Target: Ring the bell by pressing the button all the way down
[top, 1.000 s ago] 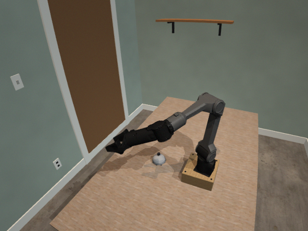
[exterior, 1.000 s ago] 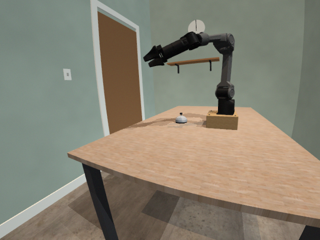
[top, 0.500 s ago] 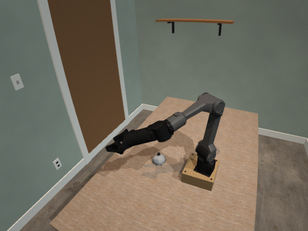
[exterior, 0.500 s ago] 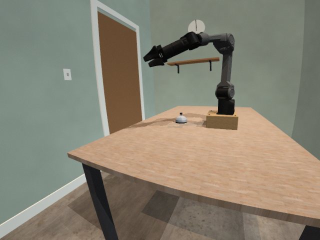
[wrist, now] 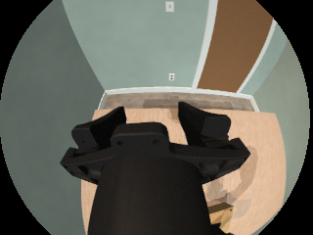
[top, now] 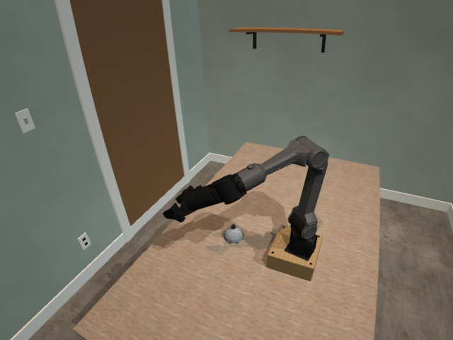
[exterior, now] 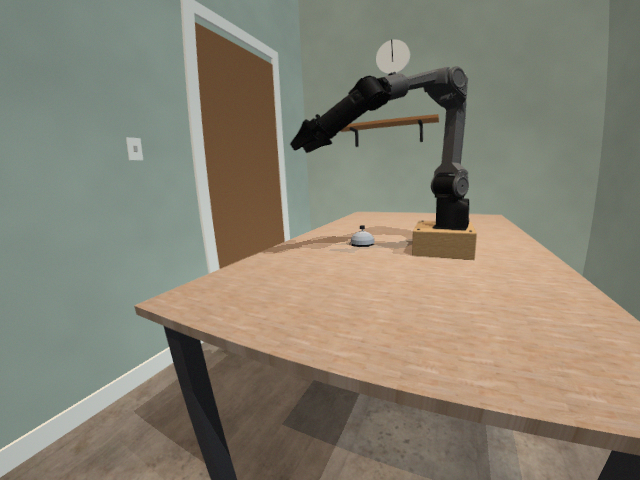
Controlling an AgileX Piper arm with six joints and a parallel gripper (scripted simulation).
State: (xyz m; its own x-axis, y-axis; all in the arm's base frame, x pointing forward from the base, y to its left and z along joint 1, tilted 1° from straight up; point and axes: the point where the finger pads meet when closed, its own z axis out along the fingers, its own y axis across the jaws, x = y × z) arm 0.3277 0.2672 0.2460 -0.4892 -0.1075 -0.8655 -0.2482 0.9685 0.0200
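Hanging high over the table (exterior: pixel 361 330), well above the bell (top: pixel 233 234) and off to the door side of it, nowhere near touching. Pincer (top: pixel 175 207) spread wide with nothing between the fingers, both black tips plainly apart in the wrist view, pointing out and a bit down toward the wall with the brown door (top: pixel 127 102). Arm (top: pixel 311 190) upright from its base, bent at the elbow, forearm sloping down toward the table's door side.

Bell sitting upright on the wooden table, silvery dome with the small dark button (exterior: pixel 362 227) sticking up on top, near the light wooden mounting block (top: pixel 277 263) under the arm but apart from it. Lying partly inside the arm's shadow on the tabletop. Bell itself out of sight in the wrist view, only table edge, floor strip and wall past the fingertips there.

Around the room: wall shelf (top: pixel 285 30) on two black brackets, round clock (exterior: pixel 392 56) up behind the arm, light switch plate (top: pixel 25 120) and a socket (top: pixel 84 240) left of the door, black table leg (exterior: pixel 199 392) at the near corner.
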